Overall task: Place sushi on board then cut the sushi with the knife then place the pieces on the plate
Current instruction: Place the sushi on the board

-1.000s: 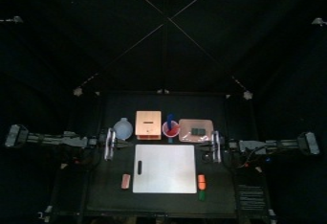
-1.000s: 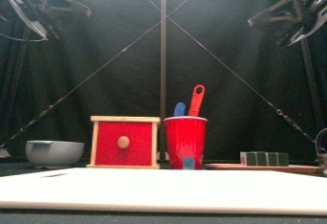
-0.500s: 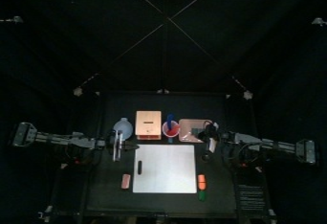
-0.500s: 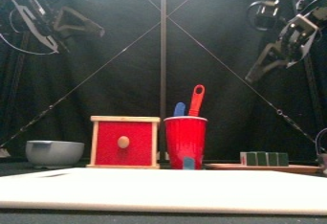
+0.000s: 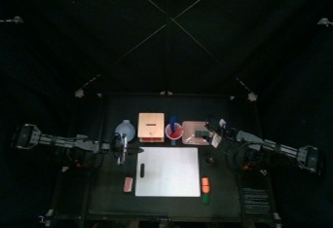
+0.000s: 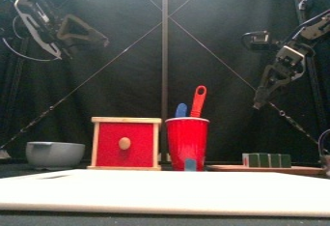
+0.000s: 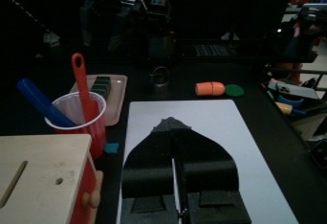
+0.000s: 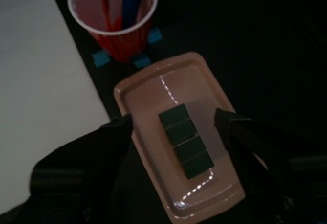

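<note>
Sushi roll (image 8: 183,140), a row of dark green blocks, is framed by the jaws of the right gripper (image 8: 181,124), which are spread wide to either side of it and have hold of nothing. In the front view this gripper is seen hanging well above the table (image 5: 104,201), so the roll is not touched. The roll is laid lengthwise along the middle of the pink tray (image 8: 153,185). The tray is set between the table's back edge and the right back corner of the white cutting board (image 5: 169,171).

Just beside the tray's left edge a red cup (image 6: 187,143) is stood, with a red knife (image 6: 198,99) and a blue knife (image 6: 180,109) propped upright in it. Close against the cup's left side a pale wooden box (image 6: 126,143) with a red drawer front is placed. A blue-grey bowl (image 6: 54,153) is found further on toward the table's left edge.

The left gripper (image 7: 170,124) is held high near the board's left back corner. Its jaws are pressed together to a point and nothing is caught between them.

Off the board's right edge, near its front corner, an orange toy (image 5: 205,184) and a green toy (image 5: 205,197) are laid close together. A pink toy (image 5: 128,183) is laid off the board's left edge
</note>
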Controlling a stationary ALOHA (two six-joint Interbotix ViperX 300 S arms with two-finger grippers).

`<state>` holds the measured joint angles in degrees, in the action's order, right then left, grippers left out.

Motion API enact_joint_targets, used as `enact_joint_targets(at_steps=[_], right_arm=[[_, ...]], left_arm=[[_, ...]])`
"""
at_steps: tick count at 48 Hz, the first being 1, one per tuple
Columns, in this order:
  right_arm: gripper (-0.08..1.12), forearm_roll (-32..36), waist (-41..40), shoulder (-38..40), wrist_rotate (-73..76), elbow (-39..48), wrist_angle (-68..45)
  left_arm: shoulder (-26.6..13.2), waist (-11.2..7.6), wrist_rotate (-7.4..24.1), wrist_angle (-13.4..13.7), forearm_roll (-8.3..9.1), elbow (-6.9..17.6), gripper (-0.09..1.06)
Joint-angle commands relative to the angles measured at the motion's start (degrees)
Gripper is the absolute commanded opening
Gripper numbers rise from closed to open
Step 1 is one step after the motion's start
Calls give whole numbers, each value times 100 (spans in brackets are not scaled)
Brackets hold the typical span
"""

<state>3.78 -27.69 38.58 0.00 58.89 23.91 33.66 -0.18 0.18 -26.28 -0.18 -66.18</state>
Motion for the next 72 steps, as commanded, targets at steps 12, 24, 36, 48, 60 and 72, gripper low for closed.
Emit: enact_joint_targets(at_steps=[12,24,36,48,60,72], right_arm=[[99,88,-176,-747,-659,-343,387],[99,-325,-563,-1354,-1705,-439,387],[99,-1116,-756,-1951,-2707,-483,220],[99,-1336,-870,-2540,-2971,-501,-97],[98,-1301,-896,-2944,-2936,-519,-396],[70,-1345,-879,-2971,-2892,-527,-378]], left_arm=[[-9,53,9,-53,-9,123,-2],[-9,53,-9,-53,-9,79,-2],[-9,70,-9,-35,-9,62,-2],[-9,114,0,-26,-9,62,-2],[-9,114,-18,-18,-9,53,-2],[-9,114,-9,-18,-62,44,-2]])
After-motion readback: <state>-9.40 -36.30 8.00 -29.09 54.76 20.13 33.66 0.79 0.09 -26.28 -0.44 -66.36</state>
